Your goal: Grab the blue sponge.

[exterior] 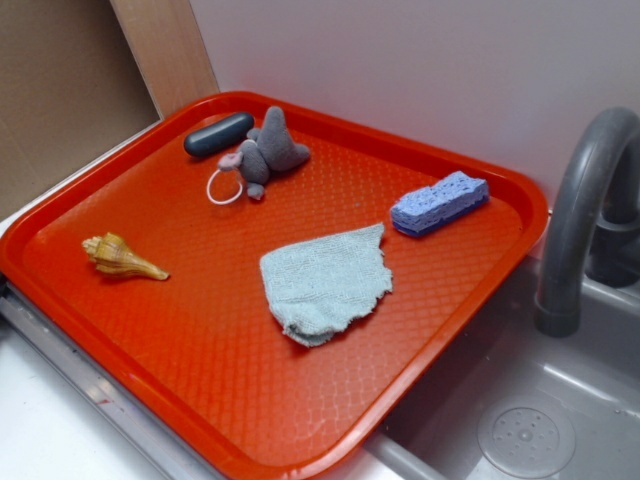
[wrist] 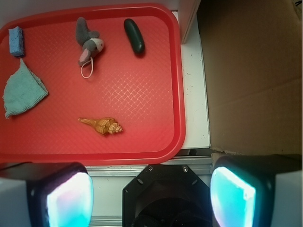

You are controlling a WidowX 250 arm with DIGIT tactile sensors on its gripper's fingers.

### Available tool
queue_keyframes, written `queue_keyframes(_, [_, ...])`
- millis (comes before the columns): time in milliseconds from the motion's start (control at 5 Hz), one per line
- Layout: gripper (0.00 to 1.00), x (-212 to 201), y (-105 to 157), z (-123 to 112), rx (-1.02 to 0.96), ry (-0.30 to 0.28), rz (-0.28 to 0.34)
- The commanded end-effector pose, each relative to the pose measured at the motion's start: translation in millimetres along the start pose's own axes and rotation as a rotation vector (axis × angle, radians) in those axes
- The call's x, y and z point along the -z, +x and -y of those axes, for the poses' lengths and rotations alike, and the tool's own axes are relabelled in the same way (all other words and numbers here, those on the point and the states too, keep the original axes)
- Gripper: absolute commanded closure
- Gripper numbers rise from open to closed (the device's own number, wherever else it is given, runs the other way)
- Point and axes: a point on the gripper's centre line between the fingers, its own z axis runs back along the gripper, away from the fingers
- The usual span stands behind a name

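Blue sponge lies flat near the far right edge of the red tray, just beyond the grey-blue rag, its long axis running diagonally toward the back corner. Gripper is spread wide and empty, well apart, outside the tray. Approach seems not begun; next it likely must cross over, align across the short side, descend

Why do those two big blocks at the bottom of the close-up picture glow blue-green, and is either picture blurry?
In the wrist view, the claw pads sit nearest the lens, blurred and glowing teal, while the tray beyond is sharp and evenly lit. In the exterior view, light is soft, the sponge and rag cast faint shadows, and the faucet looks slightly soft.
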Motion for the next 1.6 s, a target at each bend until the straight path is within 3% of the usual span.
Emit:
queue_keyframes(0, [0.00,0.0,0.0,0.0,0.000,0.000,0.000])
queue_keyframes(200, [0.00,4.8,24.7,34.1,-0.006,-0.110,0.062])
queue_keyframes(600, [0.00,12.2,72.3,120.5,0.000,-0.208,0.193])
queue_keyframes(800, [0.00,27.7,101.4,164.4,0.035,-0.150,0.195])
queue_keyframes(1000, [0.00,56.1,134.8,205.5,0.089,-0.223,0.146])
queue_keyframes(1400, [0.00,120.8,160.5,251.0,0.172,-0.178,0.143])
